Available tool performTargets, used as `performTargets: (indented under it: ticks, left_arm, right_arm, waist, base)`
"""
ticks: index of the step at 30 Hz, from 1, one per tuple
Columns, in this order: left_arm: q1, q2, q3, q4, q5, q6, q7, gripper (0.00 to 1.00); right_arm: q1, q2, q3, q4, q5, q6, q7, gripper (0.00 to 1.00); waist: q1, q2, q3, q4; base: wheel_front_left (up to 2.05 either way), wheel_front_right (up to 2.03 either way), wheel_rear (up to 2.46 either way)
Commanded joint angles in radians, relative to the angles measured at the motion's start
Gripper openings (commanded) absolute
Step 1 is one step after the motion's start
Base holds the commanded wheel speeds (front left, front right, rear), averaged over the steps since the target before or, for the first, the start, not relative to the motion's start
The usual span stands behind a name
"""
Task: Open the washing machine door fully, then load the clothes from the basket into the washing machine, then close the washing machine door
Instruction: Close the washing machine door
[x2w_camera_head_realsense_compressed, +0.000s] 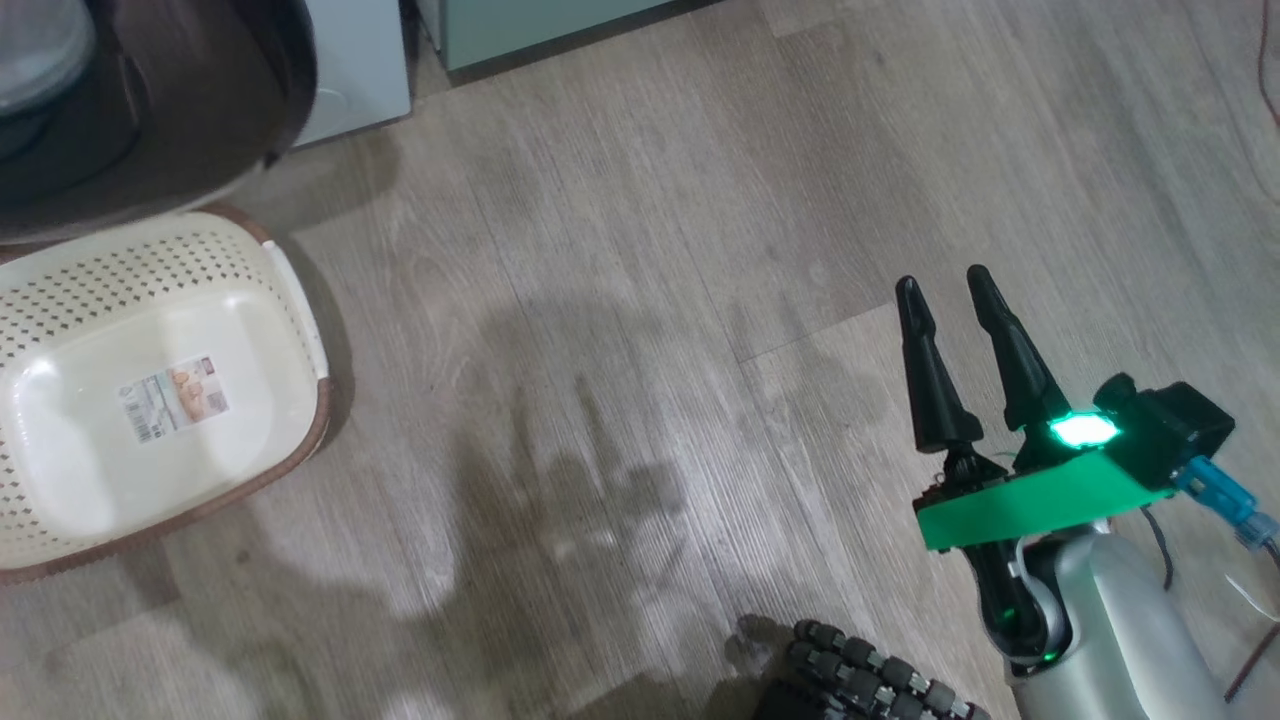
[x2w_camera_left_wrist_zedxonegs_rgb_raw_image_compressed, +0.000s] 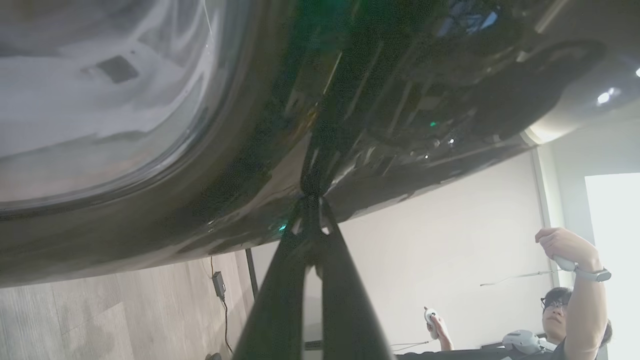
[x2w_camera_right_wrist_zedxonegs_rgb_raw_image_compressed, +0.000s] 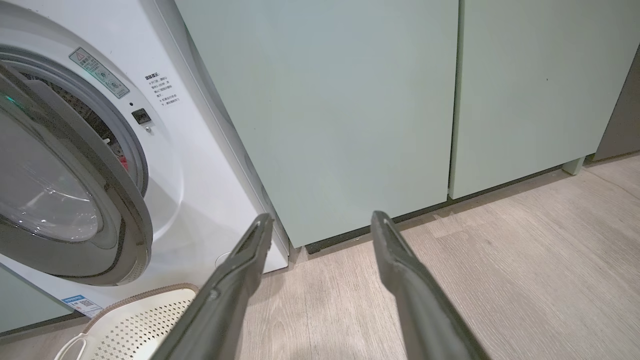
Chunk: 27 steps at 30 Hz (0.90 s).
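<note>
Big white front-loading washing machine (x2w_camera_right_wrist_zedxonegs_rgb_raw_image_compressed: 200, 165) on the wood floor (x2w_camera_head_realsense_compressed: 700, 250) beside pale green cabinets (x2w_camera_right_wrist_zedxonegs_rgb_raw_image_compressed: 350, 100); its round, black-rimmed washing machine door (x2w_camera_right_wrist_zedxonegs_rgb_raw_image_compressed: 60, 200) is swung out from the front, with grey gasket and steel drum showing behind it. Cream perforated basket (x2w_camera_head_realsense_compressed: 130, 280) sits on the floor just under the door's lower edge, close to the machine's front, its bare bottom and label facing up. The left gripper (x2w_camera_left_wrist_zedxonegs_rgb_raw_image_compressed: 311, 200) is clenched on nothing, tips touching the door's glossy rim; the right gripper (x2w_camera_head_realsense_compressed: 944, 282) hangs over the floor well apart from the basket, jaws spread and holding nothing; a sliver of red clothes (x2w_camera_right_wrist_zedxonegs_rgb_raw_image_compressed: 122, 163) shows inside the drum.
</note>
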Motion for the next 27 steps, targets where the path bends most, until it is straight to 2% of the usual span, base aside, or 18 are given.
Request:
performTargets:
  ticks: [1, 6, 12, 18, 21, 22, 23, 24, 25, 26, 27]
  left_arm:
    - [-0.041, 0.042, 0.024, -0.014, 0.014, -0.010, -0.016, 0.00]
    - [-0.084, 0.019, 0.025, 0.037, 0.030, -0.027, -0.062, 0.00]
    - [-0.044, 0.010, 0.029, 0.055, 0.014, -0.052, -0.029, 0.00]
    - [0.110, -0.026, 0.091, 0.005, -0.029, -0.118, 0.006, 0.00]
    - [0.207, -0.068, 0.130, -0.014, -0.039, -0.161, -0.003, 0.00]
    - [0.241, -0.087, 0.140, -0.021, -0.043, -0.173, -0.007, 0.09]
    - [0.276, -0.109, 0.147, -0.028, -0.042, -0.187, -0.015, 0.36]
    - [0.308, -0.132, 0.156, -0.035, -0.042, -0.203, -0.025, 0.49]
    - [0.336, -0.159, 0.167, -0.040, -0.048, -0.218, -0.035, 0.88]
    - [0.364, -0.183, 0.177, -0.045, -0.053, -0.232, -0.044, 1.00]
    - [0.364, -0.183, 0.177, -0.045, -0.053, -0.232, -0.044, 1.00]
  right_arm:
    - [-0.009, -0.003, 0.021, -0.036, 0.006, 0.000, -0.009, 1.00]
    - [-0.007, -0.003, 0.022, -0.036, 0.007, 0.000, -0.009, 1.00]
    - [0.002, -0.003, 0.008, -0.034, 0.001, 0.000, -0.009, 1.00]
    - [0.005, -0.003, 0.001, -0.030, -0.019, 0.000, -0.009, 1.00]
    - [0.005, -0.003, -0.005, -0.026, -0.029, 0.000, -0.009, 1.00]
    - [0.005, -0.003, -0.006, -0.021, -0.034, 0.000, -0.009, 1.00]
    - [0.005, -0.003, -0.007, -0.014, -0.041, 0.000, -0.009, 1.00]
    - [0.004, -0.003, -0.008, -0.008, -0.047, 0.000, -0.009, 1.00]
    - [0.002, -0.003, -0.007, -0.004, -0.052, 0.000, -0.009, 1.00]
    - [0.002, -0.003, -0.007, 0.000, -0.058, 0.000, -0.009, 1.00]
    - [0.002, -0.003, -0.007, 0.000, -0.058, 0.000, -0.009, 1.00]
  waist:
    - [-0.0001, 0.0000, 0.001, -0.006]
    - [-0.0001, 0.0000, 0.000, -0.011]
    - [-0.0001, 0.0000, -0.017, 0.016]
    - [-0.0001, 0.0000, -0.048, 0.080]
    - [-0.0001, 0.0000, -0.063, 0.122]
    - [-0.0001, 0.0000, -0.068, 0.136]
    - [-0.0001, 0.0000, -0.074, 0.151]
    - [-0.0001, 0.0000, -0.079, 0.166]
    - [-0.0001, 0.0000, -0.084, 0.179]
    - [-0.0001, 0.0000, -0.089, 0.193]
    - [-0.0001, 0.0000, -0.089, 0.193]
  base:
    - [0.00, 0.00, 0.00]
    - [0.00, 0.00, 0.00]
    - [0.00, 0.00, 0.00]
    - [0.00, 0.00, 0.00]
    - [0.00, 0.00, 0.00]
    - [0.00, 0.00, 0.00]
    - [0.00, 0.00, 0.00]
    - [0.00, 0.00, 0.00]
    - [0.00, 0.00, 0.00]
    - [0.00, 0.00, 0.00]
    - [0.00, 0.00, 0.00]
